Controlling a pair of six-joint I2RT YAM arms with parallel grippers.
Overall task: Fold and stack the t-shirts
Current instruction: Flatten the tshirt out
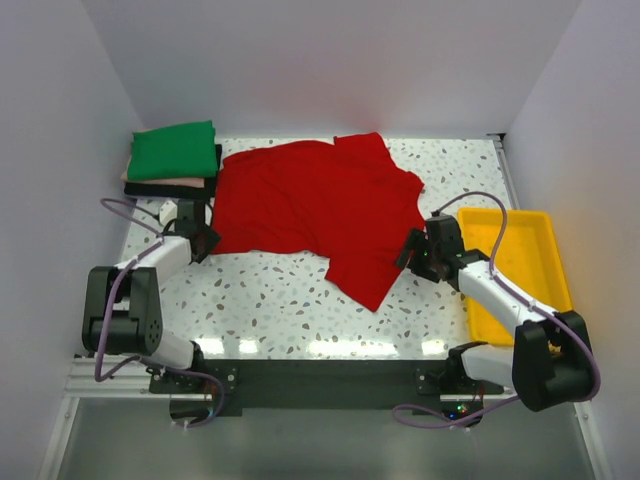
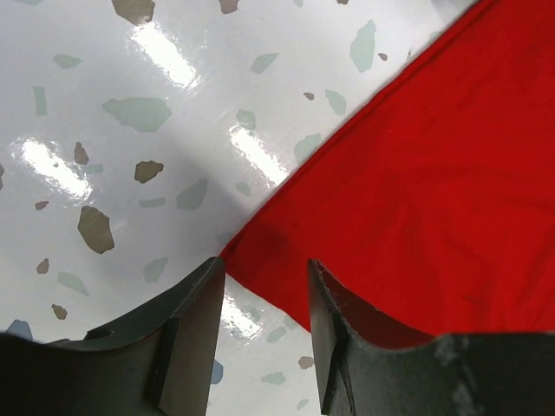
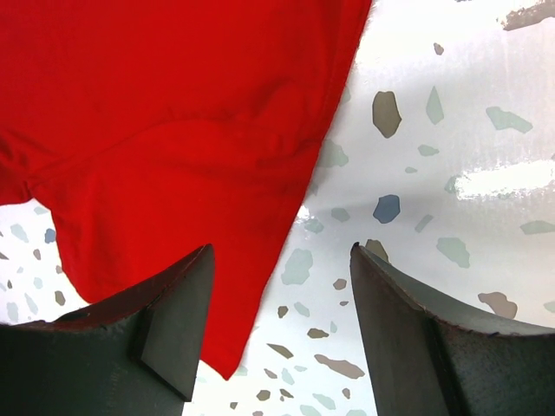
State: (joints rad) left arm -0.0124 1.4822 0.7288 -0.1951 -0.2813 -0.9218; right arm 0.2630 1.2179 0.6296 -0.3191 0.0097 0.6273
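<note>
The left hand (image 2: 264, 264) and right hand (image 3: 282, 250) sit low, jaws apart, at opposite edges of the red shirt (image 1: 310, 210), likely ready to pinch it.

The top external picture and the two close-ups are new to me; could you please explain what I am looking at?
The machine is two robot arms bolted at the table's near edge, each ending in a two-finger gripper. The wide picture comes from a fixed camera above and behind them. The close-ups come from cameras on the wrists, so the dark shapes at the bottom are each gripper's own fingers.

On the speckled table a red t-shirt lies spread out and rumpled. At the far left is a stack of folded shirts: a green shirt on top, with a pink shirt and a black shirt beneath. A yellow tray sits at the right.

The left gripper and the right gripper are both open at the red t-shirt's edges. Nothing is held.
</note>
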